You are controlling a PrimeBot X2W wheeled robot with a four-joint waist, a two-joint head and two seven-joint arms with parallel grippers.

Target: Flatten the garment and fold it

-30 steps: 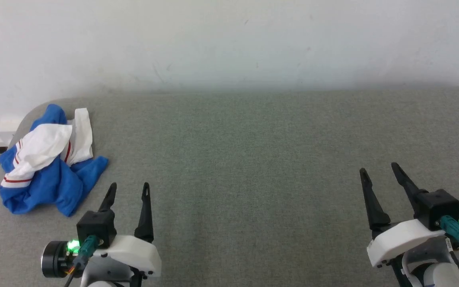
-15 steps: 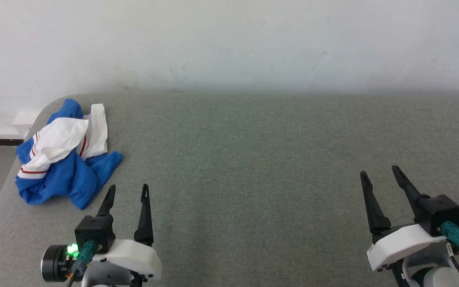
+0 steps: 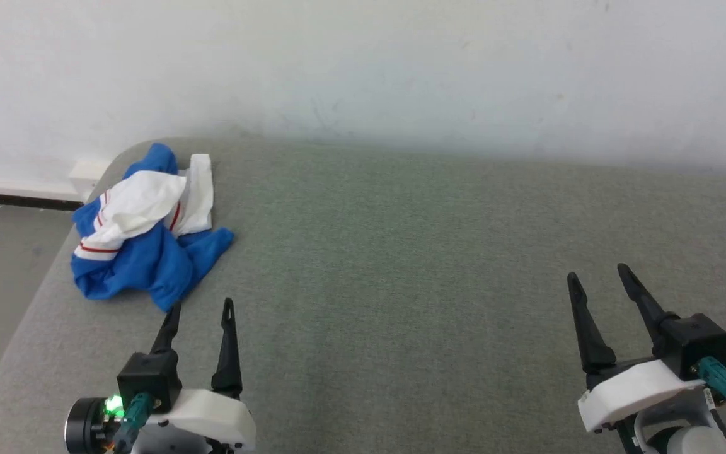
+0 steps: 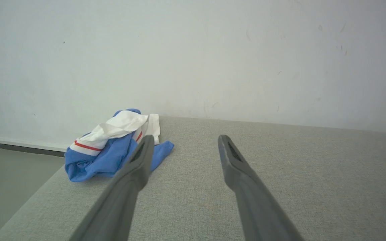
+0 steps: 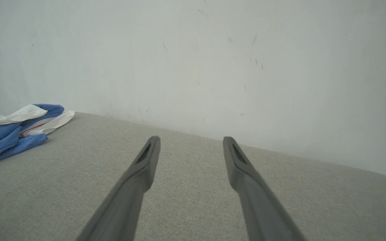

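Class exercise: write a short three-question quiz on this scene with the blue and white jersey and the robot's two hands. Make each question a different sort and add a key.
1. Pick one. The garment on the grey surface lies: A spread flat; B in a crumpled heap; C neatly folded.
2. True or false: the left hand is nearer the garment than the right hand.
3. In a few words: what does each hand hold?
Key: 1 B. 2 True. 3 Nothing; both hands are open and empty.
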